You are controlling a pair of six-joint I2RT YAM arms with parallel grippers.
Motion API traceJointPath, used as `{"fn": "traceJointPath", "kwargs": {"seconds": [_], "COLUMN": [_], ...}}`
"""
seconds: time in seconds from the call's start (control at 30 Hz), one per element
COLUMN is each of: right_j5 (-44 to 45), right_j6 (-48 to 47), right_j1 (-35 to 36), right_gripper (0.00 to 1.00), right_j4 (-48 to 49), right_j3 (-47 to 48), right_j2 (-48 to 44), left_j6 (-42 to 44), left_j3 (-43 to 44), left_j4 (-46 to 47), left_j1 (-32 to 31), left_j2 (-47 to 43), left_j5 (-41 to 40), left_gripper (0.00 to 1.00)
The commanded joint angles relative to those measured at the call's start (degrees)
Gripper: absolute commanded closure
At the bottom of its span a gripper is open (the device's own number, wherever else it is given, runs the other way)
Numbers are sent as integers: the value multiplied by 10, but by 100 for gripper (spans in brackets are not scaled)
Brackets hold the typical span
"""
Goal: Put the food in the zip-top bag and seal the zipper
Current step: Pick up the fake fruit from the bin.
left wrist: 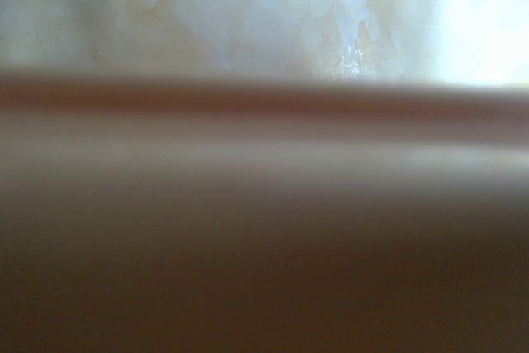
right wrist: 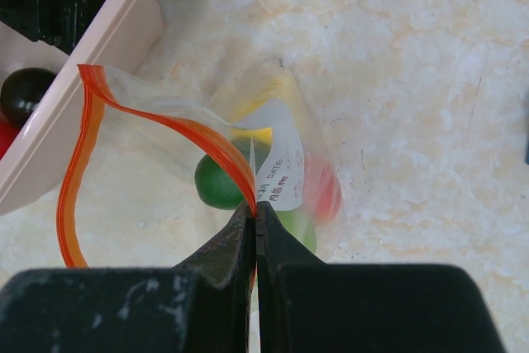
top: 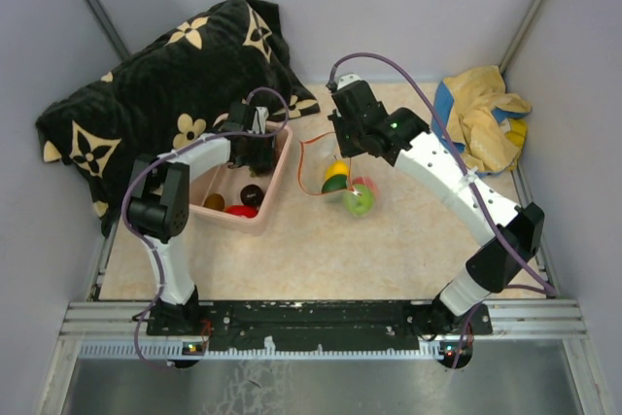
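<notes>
Your left gripper (top: pixel 255 151) sits inside the pink rectangular plastic tub (top: pixel 279 174); can't tell its finger spread. At the tub's 3 o'clock, your right gripper (right wrist: pixel 255 214) pinches the orange-red zipper strip (right wrist: pixel 165 121) of the clear zip-top bag (right wrist: pixel 285 121), which holds glossy toy food (right wrist: pixel 216 183).

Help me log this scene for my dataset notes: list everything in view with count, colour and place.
zip-top bag: one, clear, mid-table, mouth open
zipper: one, orange-red, along the bag's mouth
food in bag: at least three, green, yellow, red
food in tub: at least three, black, red, brown
tub: one, pink, left of the bag
cushion: one, black with cream flowers, far left
cloth: one, yellow and blue, far right
table: one, beige marbled
left gripper: black, down in the tub; can't tell its finger spread
right gripper: black, shut on the zipper
</notes>
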Motion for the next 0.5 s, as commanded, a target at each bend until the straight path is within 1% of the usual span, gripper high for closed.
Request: {"fn": "traceJointPath", "kwargs": {"seconds": [0.0, 0.1, 0.37, 0.47], "right_j5": [-4, -6, -11, -15], "right_j6": [-8, -8, -3, 0], "right_j1": [-4, -4, -4, -4], "right_gripper": [100, 100, 100, 100], "right_j4": [18, 21, 35, 41], "right_j3": [15, 18, 8, 5], "right_j2": [-2, -3, -17, -21], "left_j6": [-9, -14, -20, -23], "left_j3": [9, -5, -36, -46], "left_j4": [-17, -18, -32, -34], "left_j1": [-1, -1, -2, -2], "left_j2": [-39, -69, -168, -215], "left_j5": [-4, -7, -11, 4], "left_gripper": [48, 51, 51, 52]}}
